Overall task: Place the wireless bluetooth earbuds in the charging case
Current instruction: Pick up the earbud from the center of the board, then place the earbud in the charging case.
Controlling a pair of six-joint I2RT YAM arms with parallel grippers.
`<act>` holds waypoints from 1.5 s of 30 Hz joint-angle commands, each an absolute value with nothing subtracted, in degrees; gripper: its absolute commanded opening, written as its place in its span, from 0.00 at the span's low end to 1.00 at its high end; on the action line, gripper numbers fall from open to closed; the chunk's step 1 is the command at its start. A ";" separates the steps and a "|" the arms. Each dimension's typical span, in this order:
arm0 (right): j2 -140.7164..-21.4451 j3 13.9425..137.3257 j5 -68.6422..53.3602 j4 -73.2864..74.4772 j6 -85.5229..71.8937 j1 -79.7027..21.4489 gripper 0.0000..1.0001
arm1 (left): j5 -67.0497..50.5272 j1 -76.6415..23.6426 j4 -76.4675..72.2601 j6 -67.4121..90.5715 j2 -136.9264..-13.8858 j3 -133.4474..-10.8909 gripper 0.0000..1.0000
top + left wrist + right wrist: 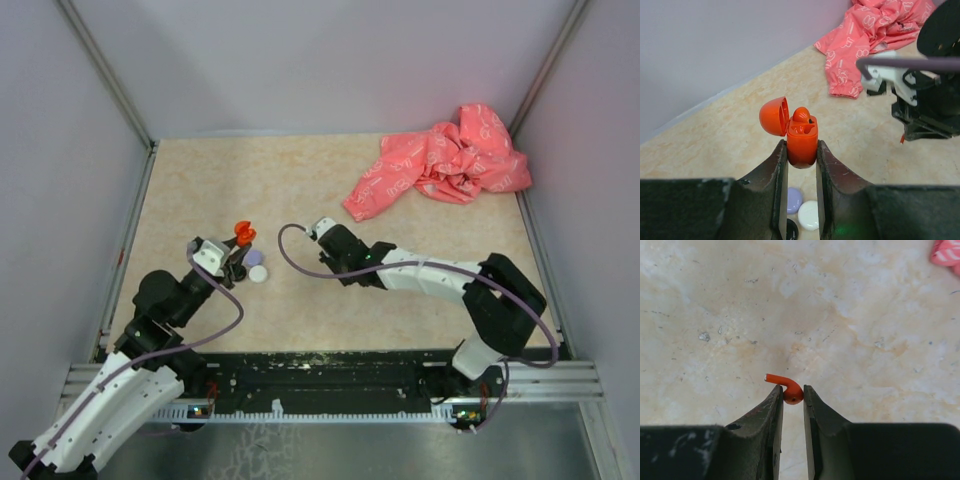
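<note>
Setting: a beige marbled desk (330,180) walled by pale lilac panels
Left jaws: closed on the lower body of the orange charging case (803,136), held upright with its lid (774,116) swung open to the left
Seated earbud (801,115): an orange one already sits in the case; the bay beside it looks free, though it is partly hidden
Right jaws: pinched on the bulb of the loose earbud (785,385), its stem poking out to the left; whether it is off the desk I cannot tell
Discs: lilac disc (794,198), white disc (809,214) and black disc (791,231) lie on the desk just below the case
Far corner: a crumpled pink cloth (440,165), well apart from the work
Handling: the earbud is likely very light, hard and glossy, so it may twist or squirt out of a pinch; the bulb is the place to hold it, leaving the stem free to go in first. The case is rigid and smooth, and its hinged lid looks like the weak part, so a grip on the body suits it
Views: only the left wrist view shows the case interior and the seated earbud; the right wrist view best shows the loose earbud and its stem direction; the top and left wrist views both show the two arms apart, the case left of the right jaws
</note>
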State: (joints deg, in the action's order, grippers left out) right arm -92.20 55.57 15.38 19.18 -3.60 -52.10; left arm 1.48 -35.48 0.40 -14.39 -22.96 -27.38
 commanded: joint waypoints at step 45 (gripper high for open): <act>-70.53 68.03 39.64 12.21 50.84 -82.91 0.19 | -34.77 -35.16 -35.22 -7.17 -42.04 -21.09 0.00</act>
